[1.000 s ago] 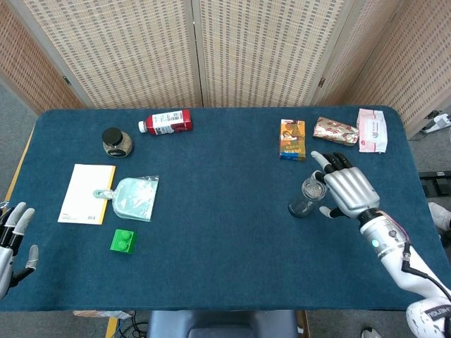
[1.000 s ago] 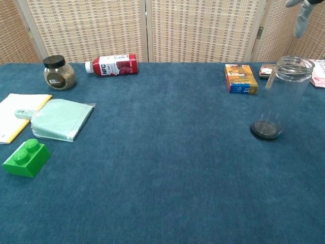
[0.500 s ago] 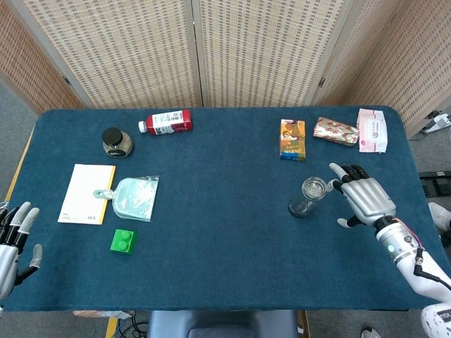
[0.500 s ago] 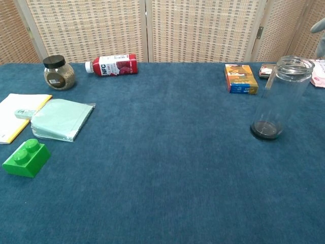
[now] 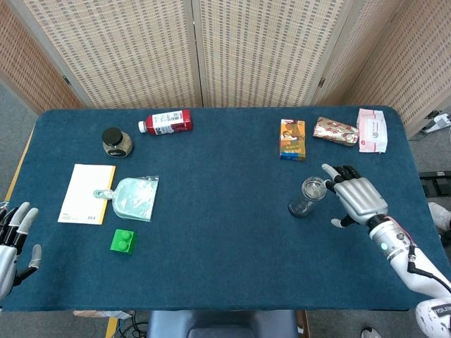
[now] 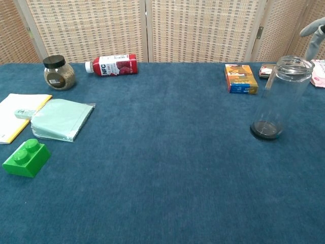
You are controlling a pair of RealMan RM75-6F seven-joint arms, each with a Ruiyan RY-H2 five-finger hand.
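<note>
A: Where does the right hand point(image 5: 358, 198) stand?

B: Just to the right of the clear glass jar point(image 5: 309, 196), fingers point(image 5: 344, 173) spread and holding nothing. In the head view the fingertips look close to the jar's rim, though I cannot say from that angle whether they touch it.

A: And the jar itself?

B: Upright on the blue table point(image 5: 225, 239), right of centre, with the orange-and-blue box point(image 5: 292, 139) well behind it. The chest view shows the jar point(image 6: 281, 97) tall and narrow, mouth open, with only a fingertip point(image 6: 313, 28) in the top corner.

A: How would you take hold of it well?

B: I'd bring the palm level with the middle of the jar's wall, not the rim, with the thumb on one side and the fingers wrapping the other. Tall glass tips easily, so close slowly and evenly; a push from one side alone would likely slide or topple it.

A: The left hand point(image 5: 14, 243)?

B: At the table's near left edge, fingers apart, empty, and well away from the green block point(image 5: 123, 241) and the yellow notepad point(image 5: 87, 193).
</note>
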